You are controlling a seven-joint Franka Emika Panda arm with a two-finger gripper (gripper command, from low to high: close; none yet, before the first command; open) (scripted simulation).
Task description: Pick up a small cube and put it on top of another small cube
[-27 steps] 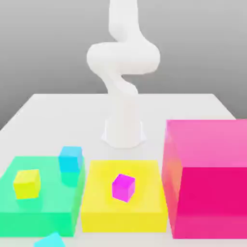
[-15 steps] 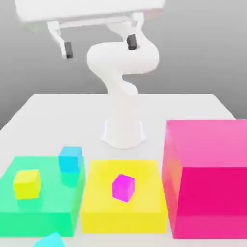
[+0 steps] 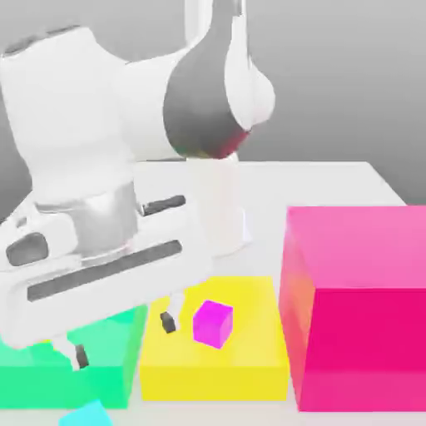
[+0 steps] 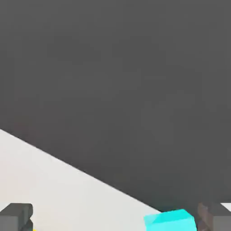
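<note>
Approaching for the pick, I hold my gripper (image 3: 123, 339) with fingers spread and empty above the green block (image 3: 112, 354) at lower left of the exterior frame, a small cyan cube (image 3: 86, 413) at the bottom edge, so the next move calls for centring and descending.

Bright even light, soft shadows, slight blur

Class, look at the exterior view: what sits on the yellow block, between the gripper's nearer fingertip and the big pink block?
The exterior view shows a small magenta cube there, on the yellow block, beside the open gripper and the pink block.
</note>
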